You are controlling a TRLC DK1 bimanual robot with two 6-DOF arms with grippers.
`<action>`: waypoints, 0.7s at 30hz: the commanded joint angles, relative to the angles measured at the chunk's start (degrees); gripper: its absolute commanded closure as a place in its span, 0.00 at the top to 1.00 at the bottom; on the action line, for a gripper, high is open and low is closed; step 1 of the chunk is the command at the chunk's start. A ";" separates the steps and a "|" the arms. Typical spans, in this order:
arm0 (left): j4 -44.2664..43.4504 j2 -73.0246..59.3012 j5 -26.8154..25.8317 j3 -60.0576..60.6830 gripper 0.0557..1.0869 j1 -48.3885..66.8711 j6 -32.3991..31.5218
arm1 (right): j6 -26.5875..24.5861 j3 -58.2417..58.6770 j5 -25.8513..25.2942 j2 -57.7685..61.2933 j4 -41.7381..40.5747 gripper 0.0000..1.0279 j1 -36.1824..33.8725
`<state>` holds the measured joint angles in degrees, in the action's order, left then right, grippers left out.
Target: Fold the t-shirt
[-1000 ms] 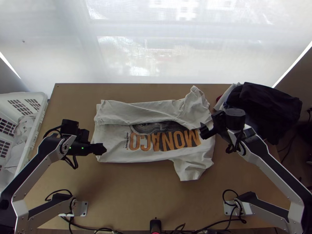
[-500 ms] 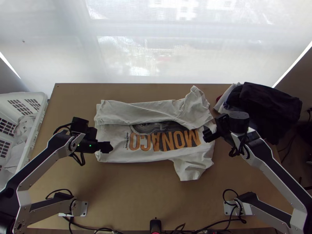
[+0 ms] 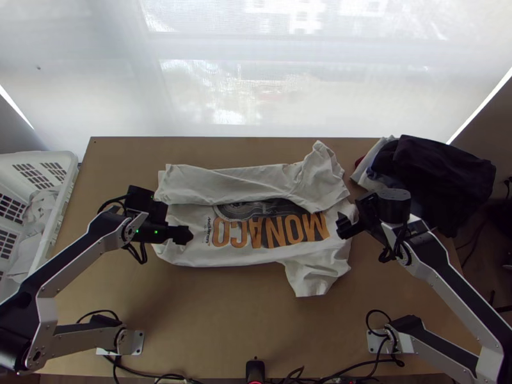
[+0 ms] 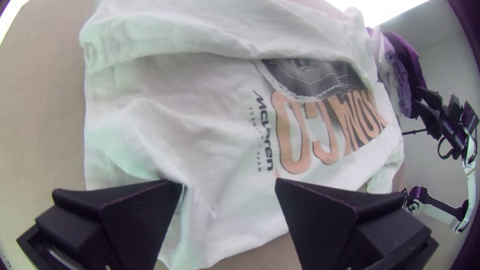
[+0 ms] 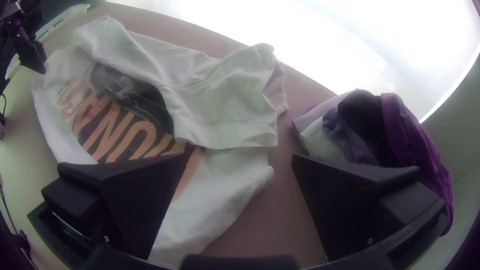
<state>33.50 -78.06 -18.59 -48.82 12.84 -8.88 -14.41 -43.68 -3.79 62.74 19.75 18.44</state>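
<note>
White printed cloth t-shirt: side fold 1 looks done. Black left gripper, black right gripper open; contact unclear. Next: pinch near-edge side.

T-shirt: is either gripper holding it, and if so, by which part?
The t-shirt is not held anywhere: the jaws of the left gripper and right gripper stand apart.

Tan wooden counter, far edge straight. Beyond it, wide translucent blind, daylight glowing through; pale building shapes faintly visible behind. Thin bright slits at blind's left and right sides. Grey wall at right; dark floor beside counter.
</note>
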 commanded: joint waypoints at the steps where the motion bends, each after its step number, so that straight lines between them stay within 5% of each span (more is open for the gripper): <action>1: -1.15 -1.04 0.13 2.50 0.88 -2.38 2.03 | -0.44 0.35 0.01 -0.34 0.12 0.96 -0.33; 6: 5.18 2.21 -0.13 2.67 0.69 -1.94 2.29 | -0.70 0.35 0.01 -0.51 0.20 0.96 -0.33; 15: 13.35 8.89 -0.04 8.30 0.69 -11.00 13.81 | -0.70 1.41 0.01 -1.39 0.38 0.96 -0.33; 21: 10.10 9.33 -0.13 6.81 0.70 -13.90 14.33 | -0.70 1.49 0.01 -1.66 0.55 0.96 -0.33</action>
<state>44.56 -70.17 -18.65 -41.78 2.44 3.33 -15.05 -42.46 -3.73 61.43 20.12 18.09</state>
